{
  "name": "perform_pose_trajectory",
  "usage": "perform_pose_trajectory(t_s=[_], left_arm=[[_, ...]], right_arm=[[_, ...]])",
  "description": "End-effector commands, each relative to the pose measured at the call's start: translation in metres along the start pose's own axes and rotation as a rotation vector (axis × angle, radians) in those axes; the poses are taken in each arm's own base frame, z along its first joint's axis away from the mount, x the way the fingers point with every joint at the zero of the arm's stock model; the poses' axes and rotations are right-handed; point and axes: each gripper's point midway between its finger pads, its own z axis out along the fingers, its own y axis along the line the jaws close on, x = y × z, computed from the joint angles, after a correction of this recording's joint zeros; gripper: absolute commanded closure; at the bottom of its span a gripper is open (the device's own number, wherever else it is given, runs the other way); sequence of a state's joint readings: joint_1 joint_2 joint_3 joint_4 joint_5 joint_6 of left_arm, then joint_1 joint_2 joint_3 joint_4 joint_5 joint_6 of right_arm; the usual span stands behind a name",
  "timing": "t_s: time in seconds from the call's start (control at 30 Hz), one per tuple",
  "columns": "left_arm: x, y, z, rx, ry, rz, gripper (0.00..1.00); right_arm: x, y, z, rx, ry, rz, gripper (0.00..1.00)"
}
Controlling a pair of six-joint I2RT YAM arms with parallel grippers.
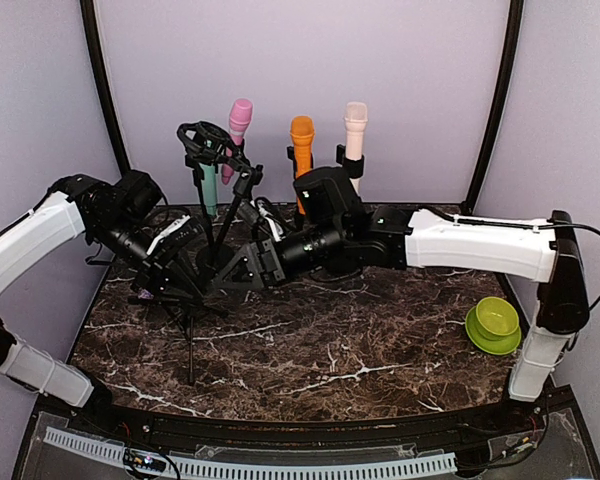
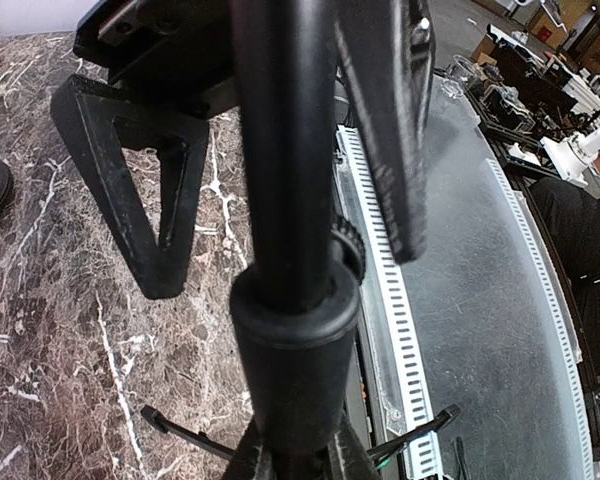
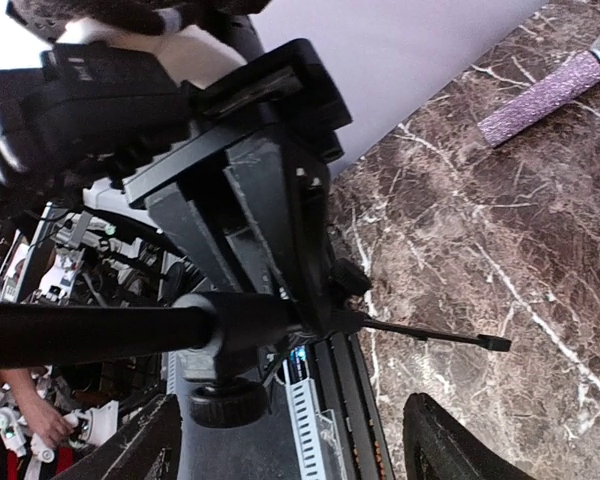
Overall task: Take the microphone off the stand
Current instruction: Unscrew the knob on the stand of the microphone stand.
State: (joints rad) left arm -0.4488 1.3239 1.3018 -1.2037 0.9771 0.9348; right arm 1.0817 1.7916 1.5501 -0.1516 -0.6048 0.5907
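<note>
Clamping stand pole [image 2: 280, 100] with left end effector [image 2: 285, 265] by table [image 3: 500, 250] edge; holding right end effector [image 3: 295, 410] wide, apart from purple microphone [image 3: 545, 95] on open table.

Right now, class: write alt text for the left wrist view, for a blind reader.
The left gripper is shut on the black stand pole, which fills the centre. Marble table lies left, a white slotted strip right.
</note>
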Motion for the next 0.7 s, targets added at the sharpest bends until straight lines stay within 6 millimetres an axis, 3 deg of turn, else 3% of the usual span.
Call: perform_pose_trajectory(t_s=[0.0,0.2,0.47,0.67], left_arm=[[-0.016,-0.013,-0.003,0.026,-0.042,0.084,1.0],[-0.013,-0.022,0.002,0.038,-0.029,0.151,1.0],[-0.016,-0.023,0.003,0.044,-0.003,0.157,1.0],[-0.013,-0.027,0.003,0.043,0.002,0.183,1.0]], right_arm=[[-0.011,0.03,-0.006,-0.142,0.031,0.004,0.27],[-0.008,0.04,0.004,-0.261,0.076,0.06,0.39],[-0.005,0.04,0.01,-0.275,0.135,0.088,0.42],[0.0,0.043,0.006,-0.288,0.158,0.095,0.56]])
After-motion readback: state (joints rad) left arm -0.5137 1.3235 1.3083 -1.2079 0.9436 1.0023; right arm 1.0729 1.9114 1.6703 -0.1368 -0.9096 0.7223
